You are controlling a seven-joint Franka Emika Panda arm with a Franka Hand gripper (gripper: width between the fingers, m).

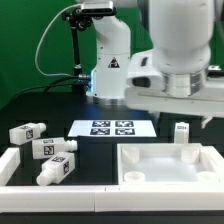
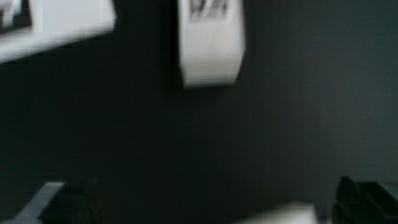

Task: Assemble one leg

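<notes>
Three legs lie on the table at the exterior view's left [image 1: 25,131], [image 1: 50,147], [image 1: 58,168], each a white stubby peg with square tags. Another leg [image 1: 182,132] lies end-on behind the large white rimmed panel [image 1: 170,165]. The arm's hand [image 1: 178,80] hangs above that leg. In the wrist view my gripper [image 2: 210,205] is open and empty, its dark fingertips [image 2: 54,205] far apart over dark table. A blurred white leg [image 2: 214,45] shows ahead of the jaws, apart from them.
The marker board [image 1: 110,128] lies mid-table in front of the arm's base [image 1: 108,70]. A white raised border [image 1: 12,165] runs along the front left. A blurred white edge [image 2: 45,25] shows at a corner of the wrist view.
</notes>
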